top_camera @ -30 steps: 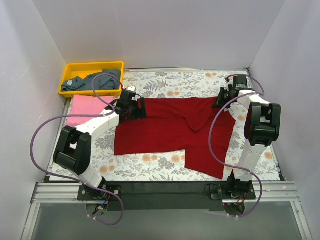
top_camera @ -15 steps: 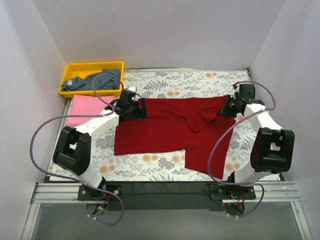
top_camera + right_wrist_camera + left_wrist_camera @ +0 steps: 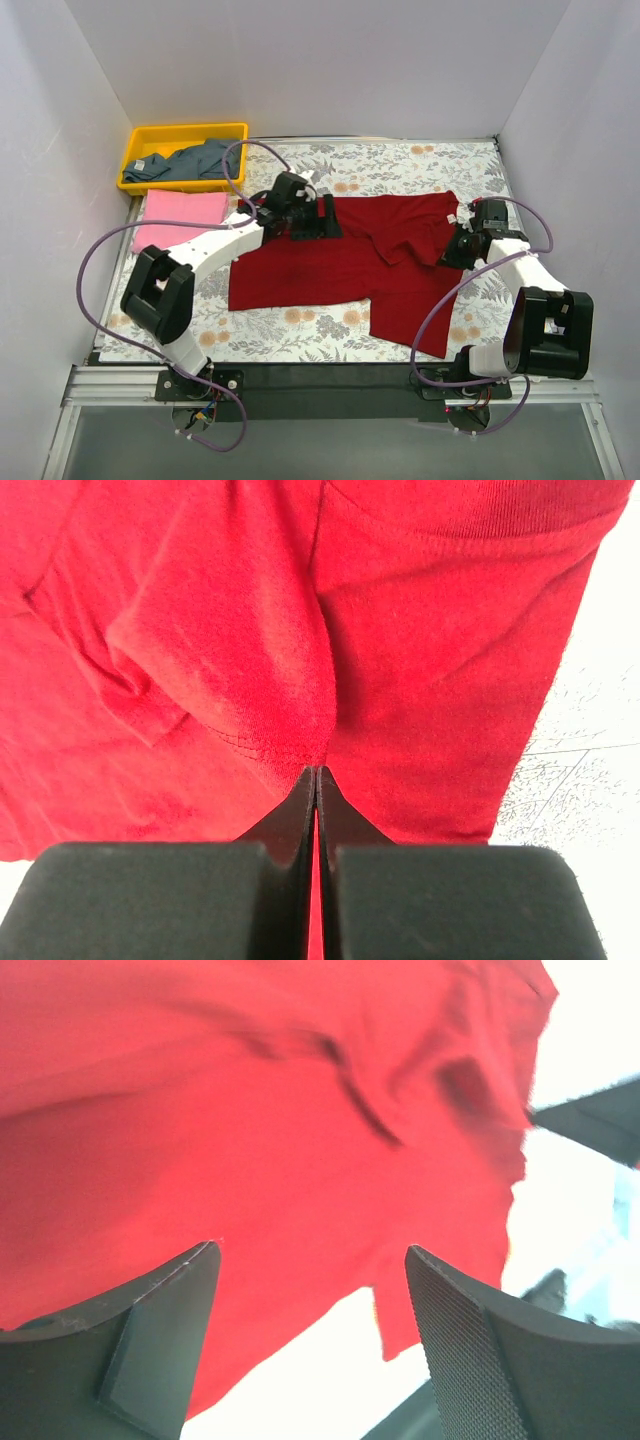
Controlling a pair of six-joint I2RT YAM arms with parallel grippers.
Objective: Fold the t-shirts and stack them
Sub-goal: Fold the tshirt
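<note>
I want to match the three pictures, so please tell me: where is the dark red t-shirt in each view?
Top external: the dark red t-shirt lies across the middle of the table.
Left wrist: it fills the upper left.
Right wrist: it fills almost everything.
Landmark: the right gripper pinching its right edge, bottom centre in its own view.

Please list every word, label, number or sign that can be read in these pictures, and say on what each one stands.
No text can be read in any view.
On the blue-grey shirt in the yellow bin, a pale tag: too small to read.
At the edge of the dark red shirt, a white speck: too small to tell whether it bears text.
Both wrist views: plain red cloth, no print.
</note>
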